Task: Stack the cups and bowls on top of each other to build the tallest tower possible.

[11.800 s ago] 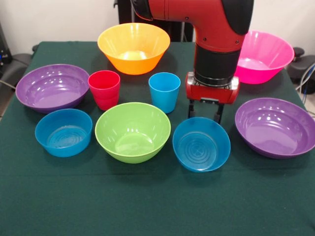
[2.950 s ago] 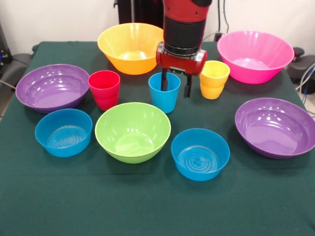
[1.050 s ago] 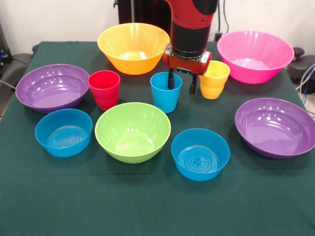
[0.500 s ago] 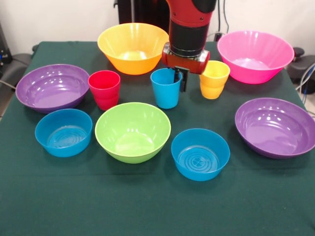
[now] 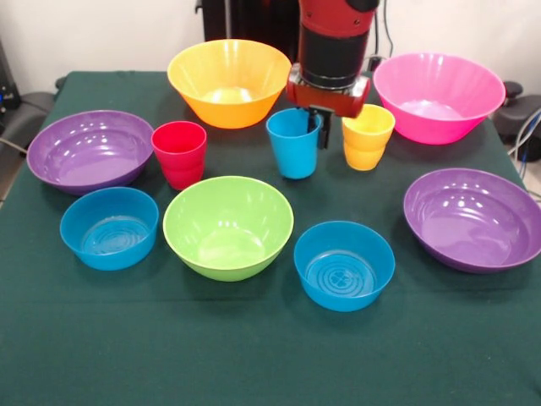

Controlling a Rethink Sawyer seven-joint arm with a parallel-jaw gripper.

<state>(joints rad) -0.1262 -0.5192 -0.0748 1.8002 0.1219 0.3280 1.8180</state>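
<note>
The blue cup (image 5: 293,143) is in the grasp of the gripper (image 5: 316,128) — its fingers are pinched on the cup's right rim wall, one inside and one outside, and the cup looks lifted just clear of the green tablecloth (image 5: 254,347), tilted a touch. It hangs in the middle of the table, toward the far side, between the red cup (image 5: 179,154) on its left and the yellow-orange cup (image 5: 367,136) close on its right.

No tower stands yet. Every other piece sits alone on the cloth, mouth up, nothing nested in anything. Nearest the blue cup, on the near side, are the lime green bowl (image 5: 227,227) and a small blue bowl (image 5: 344,266); a second small blue bowl (image 5: 109,227) lies near left. Farther out, one wide purple bowl (image 5: 90,150) is at the left edge and the other purple bowl (image 5: 472,218) at the right. At the far side sit the large orange-yellow bowl (image 5: 229,81) and the large pink bowl (image 5: 438,96), either side of the arm.

So the task is barely begun — one cup picked up, none placed. By my reading this is not the first piece handled, and the small blue bowl just near and right of the cup seems a likely base. All ten pieces remain to be stacked.
</note>
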